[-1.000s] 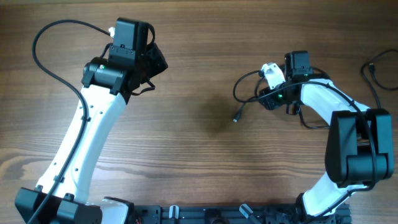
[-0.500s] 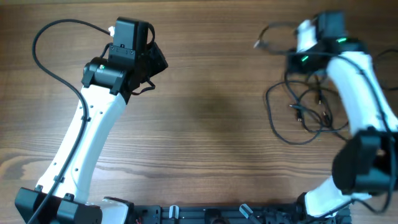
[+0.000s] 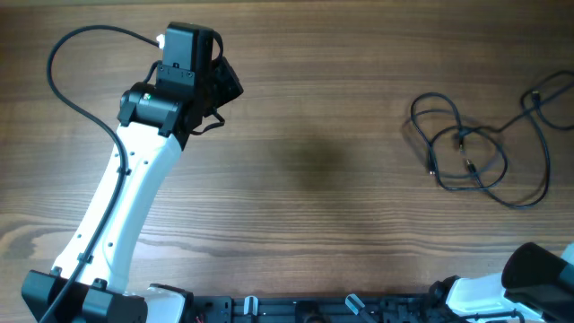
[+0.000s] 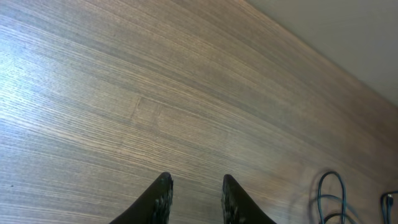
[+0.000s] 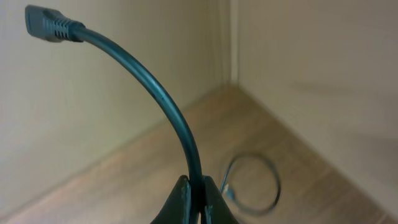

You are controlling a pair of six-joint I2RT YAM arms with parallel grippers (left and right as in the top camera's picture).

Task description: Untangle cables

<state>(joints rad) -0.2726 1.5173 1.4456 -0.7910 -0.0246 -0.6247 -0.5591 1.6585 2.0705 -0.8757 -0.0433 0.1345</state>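
Loose loops of black cables (image 3: 464, 139) lie on the bench (image 3: 314, 224), well right of the left end effector (image 4: 196, 180), slightly parted and empty; the right end effector (image 5: 194, 183) clamps a plug-ended cable (image 5: 163, 99)

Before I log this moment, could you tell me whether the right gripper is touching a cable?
Touching. The right wrist view shows the right gripper shut on a black cable, which rises from between its fingertips.
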